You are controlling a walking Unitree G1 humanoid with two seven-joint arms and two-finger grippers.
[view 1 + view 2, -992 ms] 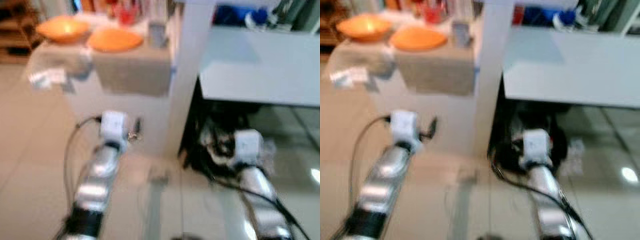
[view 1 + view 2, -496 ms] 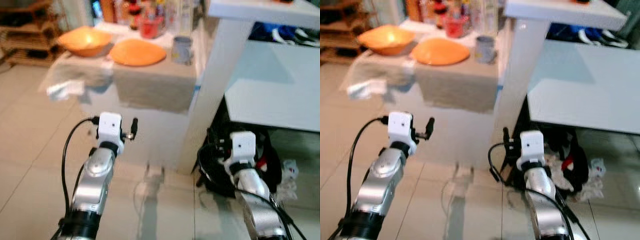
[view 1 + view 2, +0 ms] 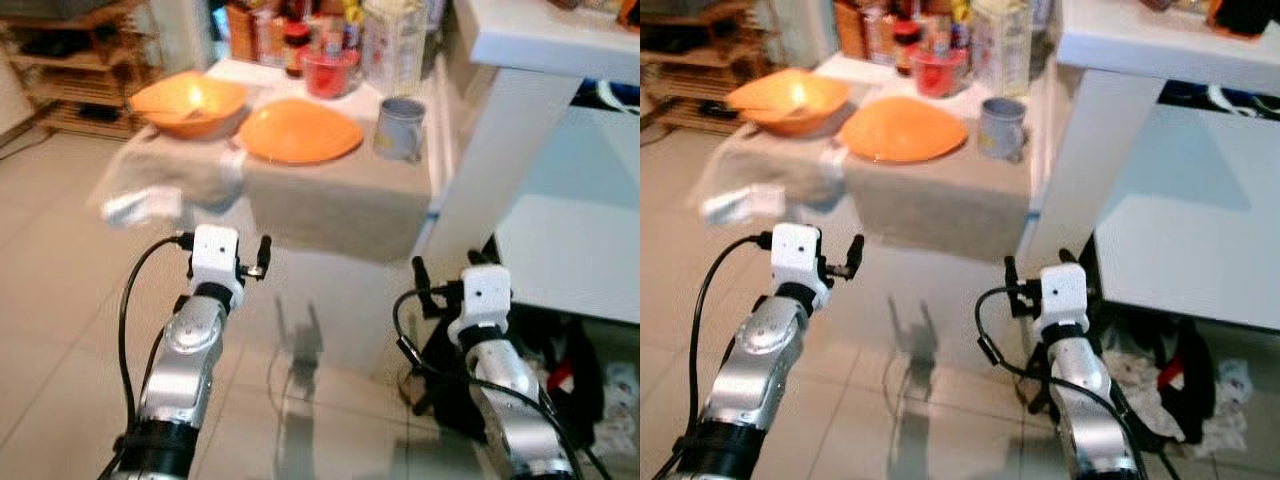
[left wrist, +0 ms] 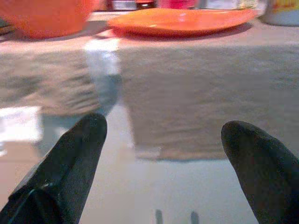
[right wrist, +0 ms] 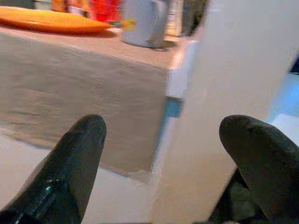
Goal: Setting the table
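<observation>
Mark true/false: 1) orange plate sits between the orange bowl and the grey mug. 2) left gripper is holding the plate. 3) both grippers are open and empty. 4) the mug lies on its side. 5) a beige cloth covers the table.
1) True. The orange plate lies between the orange bowl and the grey mug.
2) False. The left gripper is short of the table, below its edge, holding nothing.
3) True. The left gripper and the right gripper both have their fingers spread with nothing between them.
4) False. The mug stands upright.
5) True. A beige cloth drapes over the table's front edge.
</observation>
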